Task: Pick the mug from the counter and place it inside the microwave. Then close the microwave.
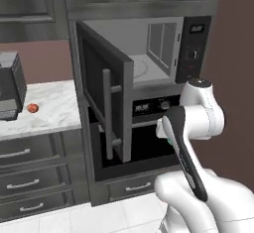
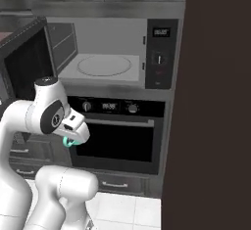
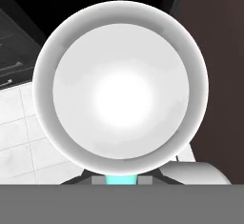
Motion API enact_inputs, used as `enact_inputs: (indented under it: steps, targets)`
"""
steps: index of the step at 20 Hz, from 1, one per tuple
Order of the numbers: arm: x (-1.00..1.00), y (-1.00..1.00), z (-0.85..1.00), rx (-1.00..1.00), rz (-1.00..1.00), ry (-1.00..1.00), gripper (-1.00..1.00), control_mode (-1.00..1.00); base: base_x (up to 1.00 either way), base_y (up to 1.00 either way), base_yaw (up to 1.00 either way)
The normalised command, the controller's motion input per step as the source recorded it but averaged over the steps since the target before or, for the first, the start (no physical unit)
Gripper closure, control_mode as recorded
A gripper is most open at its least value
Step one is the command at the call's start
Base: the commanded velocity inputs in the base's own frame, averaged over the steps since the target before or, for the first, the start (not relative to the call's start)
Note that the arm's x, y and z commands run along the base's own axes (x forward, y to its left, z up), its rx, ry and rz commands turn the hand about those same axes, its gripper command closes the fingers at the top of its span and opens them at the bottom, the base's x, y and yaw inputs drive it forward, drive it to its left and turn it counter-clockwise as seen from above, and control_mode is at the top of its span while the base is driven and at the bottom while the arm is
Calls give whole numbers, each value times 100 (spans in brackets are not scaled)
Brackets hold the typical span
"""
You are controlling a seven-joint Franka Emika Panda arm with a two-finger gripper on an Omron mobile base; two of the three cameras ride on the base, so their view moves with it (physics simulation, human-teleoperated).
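The teal mug (image 2: 71,142) hangs in front of the oven, below the microwave (image 2: 162,53), and just a sliver of it peeks from under the hand. In the hand view I look straight into the mug's white inside (image 3: 121,82), with a bit of its teal wall at the bottom. My gripper (image 2: 73,137) is shut on the mug, and the fingers are partly in view. The microwave door (image 1: 106,93) is swung wide open to the left. Its light grey cavity holds a bare round turntable (image 2: 104,65). The marble counter (image 1: 52,109) lies at the left.
A small red fruit (image 1: 32,108) and a grey coffee machine (image 1: 10,86) sit on the counter. The oven (image 2: 120,138) with knobs is right behind my hand. A dark wall panel (image 2: 215,102) closes off the right side. White floor tiles (image 3: 19,132) lie below.
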Motion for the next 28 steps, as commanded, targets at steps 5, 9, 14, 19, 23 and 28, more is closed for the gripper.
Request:
enact_inputs:
  steps: [5, 9, 14, 19, 23, 28]
  targets:
    - [0, 0, 0, 0, 0, 0, 100, 100, 41, -56, 28]
    - [0, 0, 0, 0, 0, 0, 100, 100, 36, -54, 25]
    - [0, 0, 0, 0, 0, 0, 100, 100, 43, -13, 11]
    - [0, 0, 0, 0, 0, 0, 100, 100, 61, 0, 0]
    - [0, 0, 0, 0, 0, 0, 100, 100, 24, 0, -2]
    - [0, 0, 0, 0, 0, 0, 100, 100, 8, 4, -8]
